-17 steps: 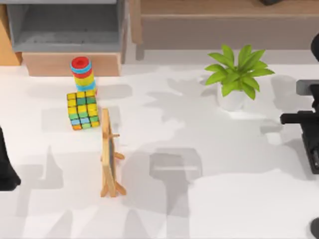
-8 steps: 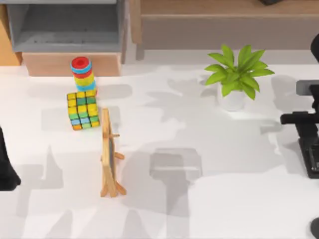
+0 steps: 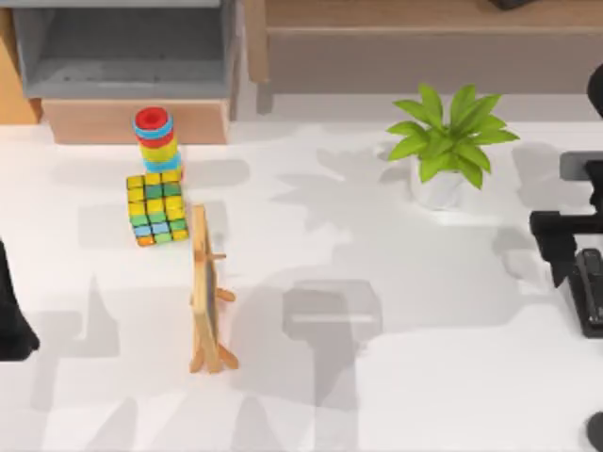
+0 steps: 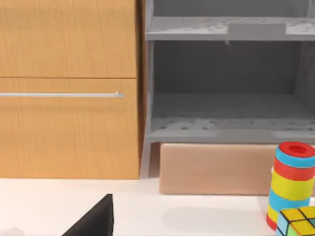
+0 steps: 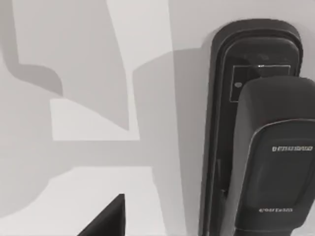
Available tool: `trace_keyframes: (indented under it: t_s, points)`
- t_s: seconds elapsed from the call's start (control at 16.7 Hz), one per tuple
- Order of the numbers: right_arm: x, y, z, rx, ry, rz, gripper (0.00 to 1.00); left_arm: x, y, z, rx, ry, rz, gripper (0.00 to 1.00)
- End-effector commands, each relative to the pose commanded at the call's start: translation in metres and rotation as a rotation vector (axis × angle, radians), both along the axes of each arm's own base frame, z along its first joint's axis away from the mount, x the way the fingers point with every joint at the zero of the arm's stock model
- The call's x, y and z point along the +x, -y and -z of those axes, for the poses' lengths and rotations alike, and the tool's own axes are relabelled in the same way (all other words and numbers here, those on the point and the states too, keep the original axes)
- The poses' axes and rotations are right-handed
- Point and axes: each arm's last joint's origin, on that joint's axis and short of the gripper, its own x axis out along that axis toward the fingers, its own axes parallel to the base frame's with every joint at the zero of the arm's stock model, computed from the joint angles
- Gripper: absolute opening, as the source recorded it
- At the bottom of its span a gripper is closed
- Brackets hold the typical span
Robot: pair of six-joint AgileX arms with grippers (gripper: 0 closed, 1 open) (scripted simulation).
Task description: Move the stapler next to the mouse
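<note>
Stapler lies flat on the tabletop at its far right, long axis running near to far and its outer side cut off by the top view's edge. Right claw sits just beside and partly over the stapler's far end. The right wrist view looks straight down on the stapler, but the arm is judged to be off to its left, not lined up above it for a grasp or a release. Whether the claw is clenched or released cannot be told. Left arm is parked at the left edge; claw state likewise cannot be told. A dark shape at the near right corner may be the mouse, not certain; if so, the stapler is near it, with bare tabletop between. Room: the centre is open, the plant stands beyond, and the easel, cube and ring stack are well apart to the left.
</note>
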Motion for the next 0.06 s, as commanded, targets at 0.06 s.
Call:
trace_keyframes:
  t_s: [0.06]
  points:
    - [0.0, 0.0, 0.0, 0.0, 0.0, 0.0, 1.0, 0.0, 0.0, 0.0, 0.0, 0.0, 0.0, 1.0]
